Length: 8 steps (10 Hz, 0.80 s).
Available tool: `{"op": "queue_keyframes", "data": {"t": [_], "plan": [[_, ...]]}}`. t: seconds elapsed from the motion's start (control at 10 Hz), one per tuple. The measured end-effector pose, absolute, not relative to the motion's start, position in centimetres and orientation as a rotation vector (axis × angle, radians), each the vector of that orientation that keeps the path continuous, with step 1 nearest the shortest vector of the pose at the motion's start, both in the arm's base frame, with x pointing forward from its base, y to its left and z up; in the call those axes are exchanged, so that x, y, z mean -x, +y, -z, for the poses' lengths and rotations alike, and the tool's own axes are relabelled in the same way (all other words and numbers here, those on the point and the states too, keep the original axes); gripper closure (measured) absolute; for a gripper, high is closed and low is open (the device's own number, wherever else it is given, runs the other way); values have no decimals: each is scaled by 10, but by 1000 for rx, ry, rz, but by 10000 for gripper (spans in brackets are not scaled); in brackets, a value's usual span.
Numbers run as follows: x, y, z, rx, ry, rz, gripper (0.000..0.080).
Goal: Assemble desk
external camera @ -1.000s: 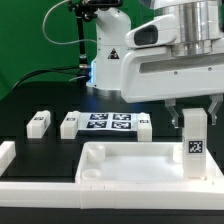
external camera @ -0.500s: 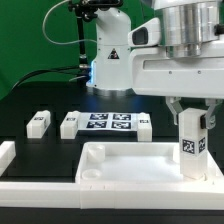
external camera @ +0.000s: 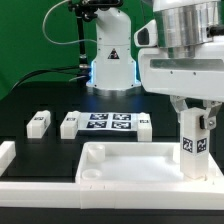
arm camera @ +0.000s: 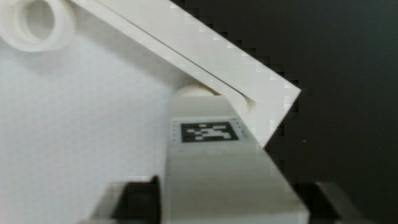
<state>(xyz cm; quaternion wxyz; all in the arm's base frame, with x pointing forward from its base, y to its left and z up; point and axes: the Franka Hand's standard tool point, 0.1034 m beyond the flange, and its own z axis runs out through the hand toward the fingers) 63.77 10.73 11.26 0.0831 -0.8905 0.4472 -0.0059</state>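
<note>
The white desk top lies rim-up at the front of the black table. My gripper is shut on a white leg, which stands upright with its tag facing the camera at the top's corner on the exterior view's right. In the wrist view the leg runs out from between my dark fingers, and my gripper is closed on its sides. Its far end meets the desk top by the corner rim. Whether it is seated there is hidden. A round boss shows on the top.
Three loose white legs lie behind the top, two left of and one right of the marker board. A white L-shaped fence borders the table's left and front. The robot base stands at the back.
The wrist has turned. The leg stays at the same corner, still gripped.
</note>
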Motion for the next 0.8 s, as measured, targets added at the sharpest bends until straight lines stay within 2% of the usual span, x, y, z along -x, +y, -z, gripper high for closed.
{"op": "queue_keyframes", "data": {"t": [0.1,0.2,0.3,0.4,0.8], "plan": [[-637,109,-114,2794,1065,24,347],[-639,109,-116,2876,820,45,223],[-636,110,-116,2936,604,33,223],[-635,111,-116,2970,437,39,165],[-635,110,-115,3010,91,63,151]]}}
